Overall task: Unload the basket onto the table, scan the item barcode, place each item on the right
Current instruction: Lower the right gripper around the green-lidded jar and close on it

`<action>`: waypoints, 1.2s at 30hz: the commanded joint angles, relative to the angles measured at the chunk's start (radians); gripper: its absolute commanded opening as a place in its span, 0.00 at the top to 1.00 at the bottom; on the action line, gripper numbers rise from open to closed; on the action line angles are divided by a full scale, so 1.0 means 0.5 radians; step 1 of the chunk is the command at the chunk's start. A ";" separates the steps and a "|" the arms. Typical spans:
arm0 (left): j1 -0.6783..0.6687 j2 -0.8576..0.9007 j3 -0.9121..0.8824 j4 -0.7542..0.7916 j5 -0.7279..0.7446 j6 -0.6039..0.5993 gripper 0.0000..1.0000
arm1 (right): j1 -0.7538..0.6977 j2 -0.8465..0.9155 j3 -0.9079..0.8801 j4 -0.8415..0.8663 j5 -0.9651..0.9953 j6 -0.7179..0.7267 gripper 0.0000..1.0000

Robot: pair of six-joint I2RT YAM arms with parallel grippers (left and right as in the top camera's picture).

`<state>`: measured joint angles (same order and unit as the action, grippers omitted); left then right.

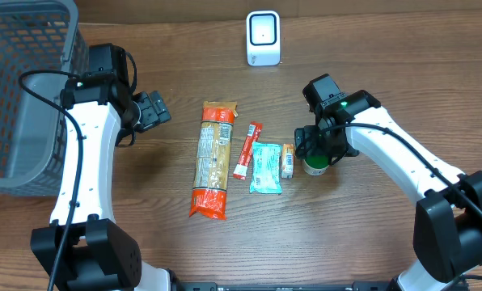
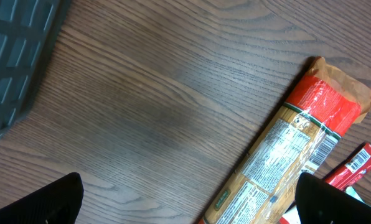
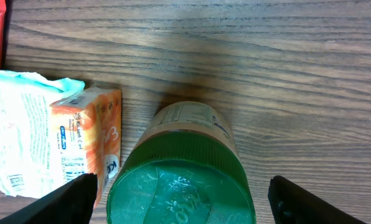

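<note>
Right jaws spread wide astride the green-lidded jar, slim gaps either side, an orange packet crowding one flank. Left jaws gape over open counter beside the long red-topped bag; the white scanner stands well back.

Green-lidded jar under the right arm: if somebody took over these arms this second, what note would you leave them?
Left tool: open, empty, over bare table beside the pasta pack.
Right tool: open, one finger on each side of the green-lidded jar, not gripping it.
Things: the jar stands upright next to the small orange box; the white scanner sits at the top of the overhead view.
Done: right arm lined up on the jar; jar not yet lifted.
Left: grip the jar, lift it, show its barcode to the scanner.
</note>
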<state>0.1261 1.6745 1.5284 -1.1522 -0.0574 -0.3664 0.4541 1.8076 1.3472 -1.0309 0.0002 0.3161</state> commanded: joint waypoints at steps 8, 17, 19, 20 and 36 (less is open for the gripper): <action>-0.005 -0.029 0.033 0.002 -0.018 0.022 0.00 | 0.010 0.003 -0.171 0.137 0.004 -0.120 0.11; -0.004 -0.029 0.033 0.002 -0.018 0.023 0.00 | 0.010 0.003 -0.288 0.261 0.061 -0.270 0.11; -0.005 -0.029 0.033 0.002 -0.018 0.022 0.00 | 0.010 0.003 -0.288 0.268 0.082 -0.270 0.11; -0.004 -0.029 0.033 0.002 -0.018 0.023 0.00 | 0.010 0.003 -0.288 0.273 0.092 -0.270 0.12; -0.004 -0.029 0.033 0.002 -0.018 0.023 0.00 | 0.010 0.003 -0.301 0.378 0.055 -0.234 0.12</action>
<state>0.1261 1.6745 1.5288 -1.1522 -0.0574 -0.3664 0.4541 1.8076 1.2076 -0.8482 0.0322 0.1867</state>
